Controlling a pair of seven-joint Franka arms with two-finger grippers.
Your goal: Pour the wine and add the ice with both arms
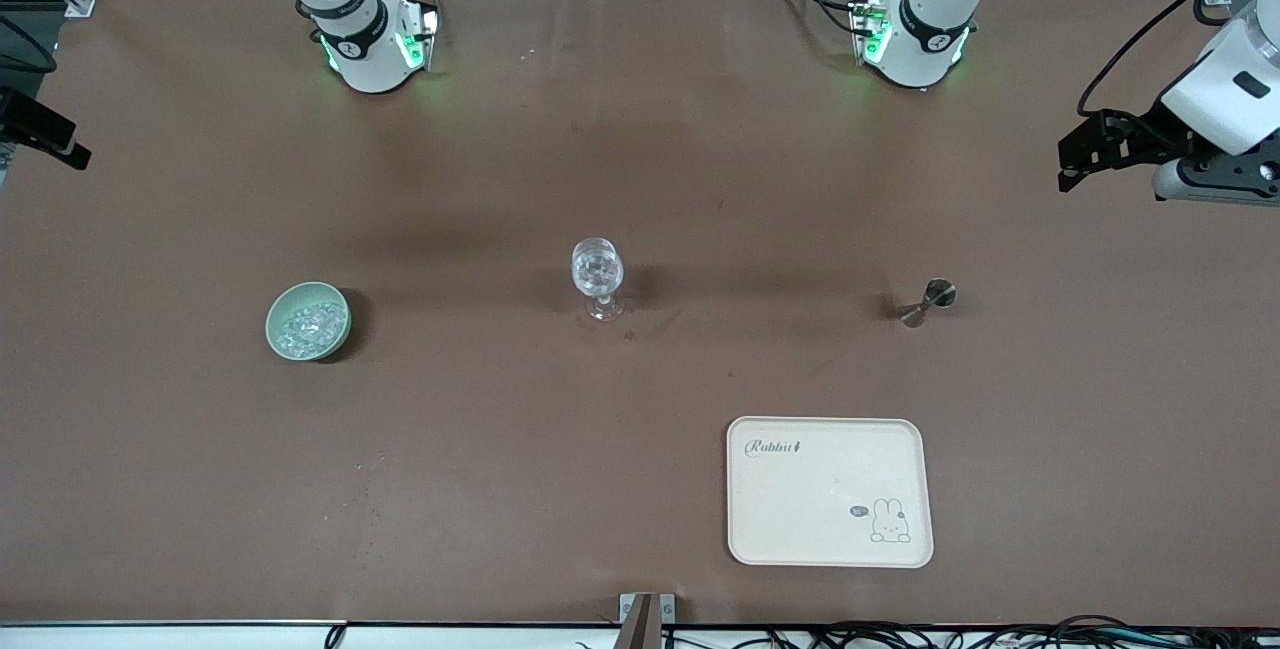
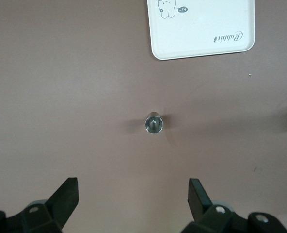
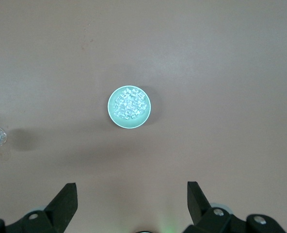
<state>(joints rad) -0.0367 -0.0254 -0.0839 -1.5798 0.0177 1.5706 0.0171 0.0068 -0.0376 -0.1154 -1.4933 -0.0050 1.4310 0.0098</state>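
- While both arms hang high, the glass (image 1: 597,274) looks the likeliest casualty: tall, thin-stemmed, alone mid-tabletop (image 1: 640,159), so a sideways brush could tip it.
- The jigger (image 1: 927,301), near the left arm's end, is narrow and shiny; an off-centre pinch might knock it over or spill it.
- The ice (image 3: 129,104) fills the bowl (image 1: 308,321) toward the right arm's end; slick lumps may slip out.
- Left claw (image 2: 134,194): fingers wide apart, empty, over the jigger.
- Right claw (image 3: 131,196): fingers wide apart, empty, over the bowl.
- The tray (image 1: 829,491) lies nearer the camera, bare.
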